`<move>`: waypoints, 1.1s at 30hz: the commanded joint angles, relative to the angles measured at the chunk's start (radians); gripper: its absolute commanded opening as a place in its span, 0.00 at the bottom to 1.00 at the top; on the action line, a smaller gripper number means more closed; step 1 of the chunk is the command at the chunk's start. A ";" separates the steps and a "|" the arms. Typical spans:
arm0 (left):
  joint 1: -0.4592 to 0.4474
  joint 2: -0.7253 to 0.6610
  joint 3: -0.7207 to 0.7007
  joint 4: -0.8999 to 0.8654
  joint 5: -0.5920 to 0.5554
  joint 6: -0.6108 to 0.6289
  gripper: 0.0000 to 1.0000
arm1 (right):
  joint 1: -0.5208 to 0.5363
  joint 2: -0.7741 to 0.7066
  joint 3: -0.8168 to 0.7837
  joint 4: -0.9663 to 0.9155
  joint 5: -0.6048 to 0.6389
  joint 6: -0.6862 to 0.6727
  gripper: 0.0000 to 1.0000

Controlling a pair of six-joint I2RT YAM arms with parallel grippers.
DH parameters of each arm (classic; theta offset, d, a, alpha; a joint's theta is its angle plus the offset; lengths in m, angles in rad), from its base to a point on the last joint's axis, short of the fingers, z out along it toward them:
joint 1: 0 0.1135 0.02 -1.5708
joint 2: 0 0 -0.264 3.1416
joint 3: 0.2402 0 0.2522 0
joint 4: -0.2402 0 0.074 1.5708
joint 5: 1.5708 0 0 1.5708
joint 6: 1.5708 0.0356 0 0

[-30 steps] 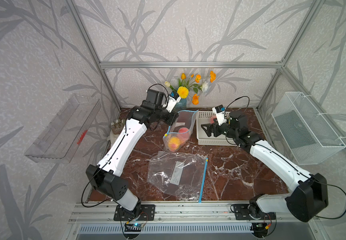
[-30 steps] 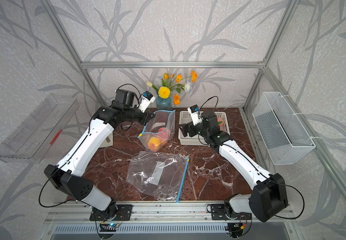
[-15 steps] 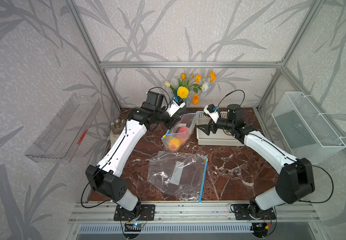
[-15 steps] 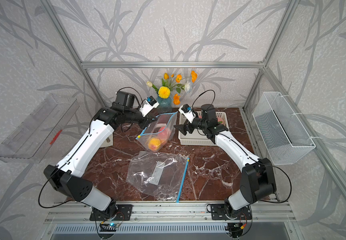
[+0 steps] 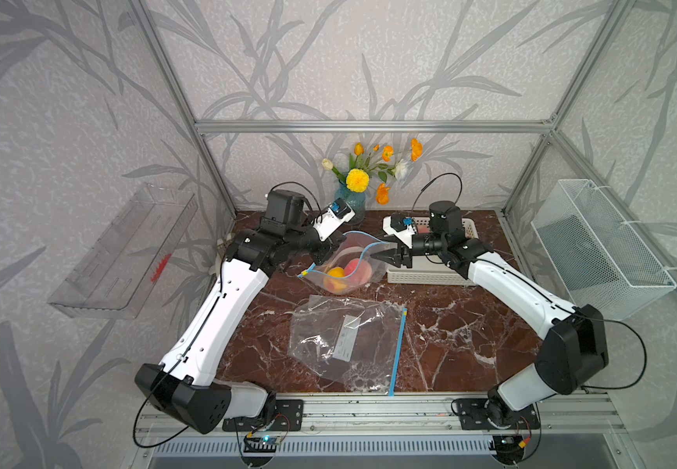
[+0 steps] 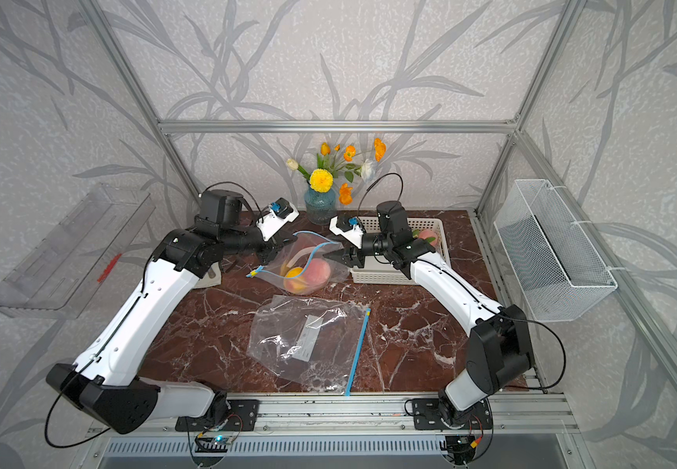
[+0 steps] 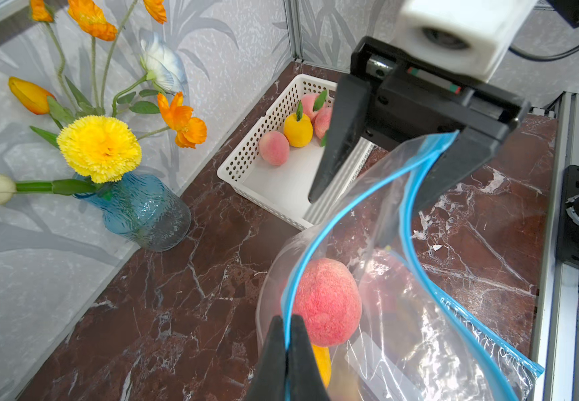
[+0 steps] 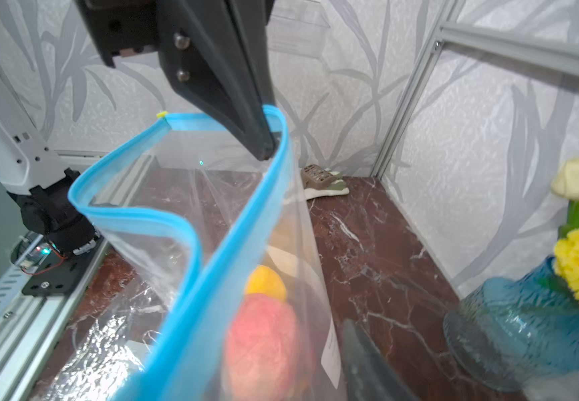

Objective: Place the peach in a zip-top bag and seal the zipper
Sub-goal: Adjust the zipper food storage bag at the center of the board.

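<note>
A pink peach point(image 5: 357, 266) point(image 7: 326, 302) lies inside a clear zip-top bag point(image 5: 369, 253) beside a yellow fruit point(image 5: 336, 273), at the back middle of the table. My left gripper point(image 5: 330, 248) point(image 7: 286, 317) is shut on the bag's blue zipper rim point(image 7: 333, 222) and holds its mouth up. My right gripper point(image 5: 381, 256) point(image 7: 347, 222) stands at the opposite end of the mouth. Its fingers are apart, one on each side of the rim. In the right wrist view the left gripper point(image 8: 266, 152) pinches the rim, and one right finger point(image 8: 364, 357) shows beside the bag.
A second bag point(image 5: 349, 341) lies flat nearer the front. A white basket point(image 5: 430, 277) with more fruit stands behind my right gripper. A blue vase point(image 5: 349, 199) of flowers is at the back. A wire basket point(image 5: 596, 243) and a clear tray point(image 5: 125, 251) hang on the side walls.
My right gripper swung from the white basket over to the bag's mouth, and its jaws have narrowed around the rim. The left gripper kept its hold, and the bag tilted lower.
</note>
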 commanded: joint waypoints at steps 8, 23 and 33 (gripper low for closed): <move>0.006 -0.024 -0.041 0.129 -0.084 -0.181 0.49 | 0.005 -0.123 -0.132 0.181 0.075 0.206 0.00; 0.098 -0.234 -0.311 0.332 -0.311 -0.598 1.00 | 0.001 -0.199 -0.289 0.194 0.297 0.385 0.00; 0.173 -0.359 -0.665 0.610 -0.175 -0.782 0.99 | -0.038 -0.195 -0.258 0.174 0.256 0.469 0.00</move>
